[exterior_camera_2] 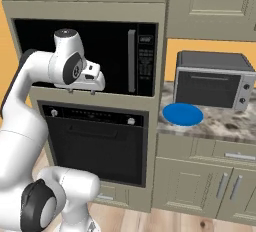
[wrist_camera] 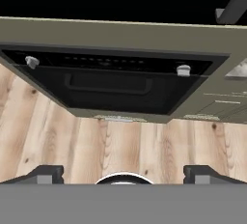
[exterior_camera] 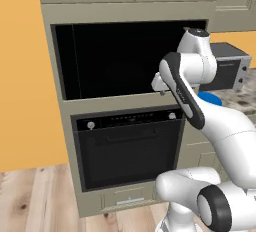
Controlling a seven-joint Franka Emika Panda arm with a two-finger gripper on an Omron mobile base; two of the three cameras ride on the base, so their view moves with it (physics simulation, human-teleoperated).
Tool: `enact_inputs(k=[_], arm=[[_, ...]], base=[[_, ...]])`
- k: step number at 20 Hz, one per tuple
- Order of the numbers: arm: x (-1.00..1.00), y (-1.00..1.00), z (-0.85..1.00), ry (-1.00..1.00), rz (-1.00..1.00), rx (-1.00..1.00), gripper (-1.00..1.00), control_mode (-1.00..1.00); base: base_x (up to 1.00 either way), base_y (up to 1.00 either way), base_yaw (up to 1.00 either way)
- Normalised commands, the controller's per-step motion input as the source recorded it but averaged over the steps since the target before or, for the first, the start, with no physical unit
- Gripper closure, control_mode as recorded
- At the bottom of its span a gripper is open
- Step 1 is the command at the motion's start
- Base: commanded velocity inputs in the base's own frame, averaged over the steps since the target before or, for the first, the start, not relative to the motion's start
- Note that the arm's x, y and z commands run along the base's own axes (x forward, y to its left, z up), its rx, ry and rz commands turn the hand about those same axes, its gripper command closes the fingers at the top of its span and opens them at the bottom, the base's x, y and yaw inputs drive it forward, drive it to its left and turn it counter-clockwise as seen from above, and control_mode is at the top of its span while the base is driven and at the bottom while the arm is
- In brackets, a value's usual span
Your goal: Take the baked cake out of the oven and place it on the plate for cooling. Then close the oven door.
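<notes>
The gripper (exterior_camera_2: 81, 91) hangs at centre-left of the right base view, in front of the gap between microwave (exterior_camera_2: 100, 56) and oven (exterior_camera_2: 95, 143), pointing down; its fingertips stand wide apart at the bottom corners of the hand view, with nothing between them. The oven door (exterior_camera: 127, 151) sits shut in the lower middle of the left base view, its handle (wrist_camera: 108, 84) a horizontal bar in the upper half of the hand view; the cake, I judge, is inside, behind dark glass that hides it. The plate (exterior_camera_2: 183, 114) lies bare on the counter (exterior_camera_2: 225, 123) at centre-right, in front of the toaster oven (exterior_camera_2: 215, 78).

Risks, as I judge them: the hand is above the handle, so a careless descent could knock the knobs (wrist_camera: 32, 62) or the control strip rather than catch the bar; the door is bottom-hinged and will swing out toward the base, so the robot's own body may block it if it stands too near; the microwave's vertical handle (exterior_camera_2: 131, 61) is close by and could be snagged by the wrist; the plate is well off to the right, so carrying the small cake there invites a slip.
</notes>
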Motion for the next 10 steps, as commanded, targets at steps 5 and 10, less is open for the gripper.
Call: enact_inputs(k=[5,10], arm=[[0.00,0.00,0.00,0.00,0.00,0.00,-1.00,1.00],[0.00,0.00,0.00,0.00,0.00,0.00,-1.00,1.00]], base=[[0.00,0.00,0.00],[0.03,-0.02,0.03]])
